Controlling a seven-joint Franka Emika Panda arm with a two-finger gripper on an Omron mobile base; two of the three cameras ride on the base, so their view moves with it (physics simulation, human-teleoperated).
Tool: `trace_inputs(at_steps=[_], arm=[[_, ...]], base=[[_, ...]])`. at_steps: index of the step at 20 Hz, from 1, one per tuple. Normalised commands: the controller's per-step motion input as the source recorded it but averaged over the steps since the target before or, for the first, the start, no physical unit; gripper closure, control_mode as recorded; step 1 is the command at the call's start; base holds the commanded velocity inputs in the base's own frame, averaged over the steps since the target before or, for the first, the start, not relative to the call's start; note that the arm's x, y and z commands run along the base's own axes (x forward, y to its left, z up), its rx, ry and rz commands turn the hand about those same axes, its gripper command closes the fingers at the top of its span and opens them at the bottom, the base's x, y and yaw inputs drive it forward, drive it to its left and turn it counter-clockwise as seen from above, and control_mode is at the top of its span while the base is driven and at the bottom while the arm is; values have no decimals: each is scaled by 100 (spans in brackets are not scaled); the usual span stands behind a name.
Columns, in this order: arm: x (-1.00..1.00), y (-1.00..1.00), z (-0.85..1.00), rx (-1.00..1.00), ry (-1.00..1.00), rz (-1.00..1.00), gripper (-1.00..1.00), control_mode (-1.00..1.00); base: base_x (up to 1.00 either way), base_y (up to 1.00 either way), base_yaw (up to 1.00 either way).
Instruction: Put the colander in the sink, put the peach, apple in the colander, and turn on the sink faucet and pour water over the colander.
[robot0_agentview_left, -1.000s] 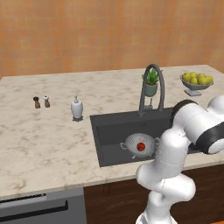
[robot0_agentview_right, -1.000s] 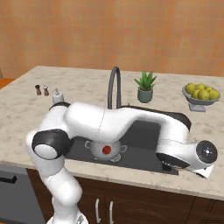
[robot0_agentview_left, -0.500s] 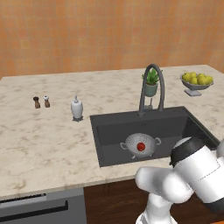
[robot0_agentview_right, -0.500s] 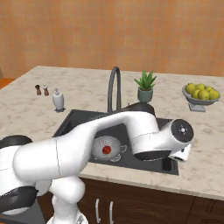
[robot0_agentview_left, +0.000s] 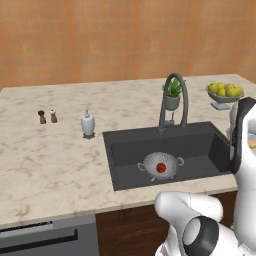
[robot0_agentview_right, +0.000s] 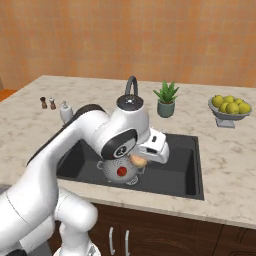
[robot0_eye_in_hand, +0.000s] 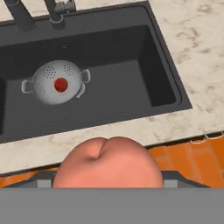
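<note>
Marble counter (robot0_agentview_left: 60, 160) below orange wall (robot0_agentview_left: 100, 40)

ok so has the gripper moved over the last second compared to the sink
Yes. In the right base view the gripper, shut on the peach, has swung left from the sink's right front corner to beside the colander.

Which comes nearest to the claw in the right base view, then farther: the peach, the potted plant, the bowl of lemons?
1. Peach, held at the claw, above the sink.
2. Potted plant, behind the sink.
3. Bowl of lemons, far right on the counter.
</note>
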Motion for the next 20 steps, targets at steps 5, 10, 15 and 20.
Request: trace_inputs(at_steps=[5,10,15,20], arm=[[-2,99,84,-13,29,0,100,-100],[13,100,18,-3,18,0,100,-100],[36,100,0,0,3,0,100,-100],[37,99,-21,0,-16,-2,100,-100]], base=[[0,0,0],[0,0,0],[0,0,0],[0,0,0]])
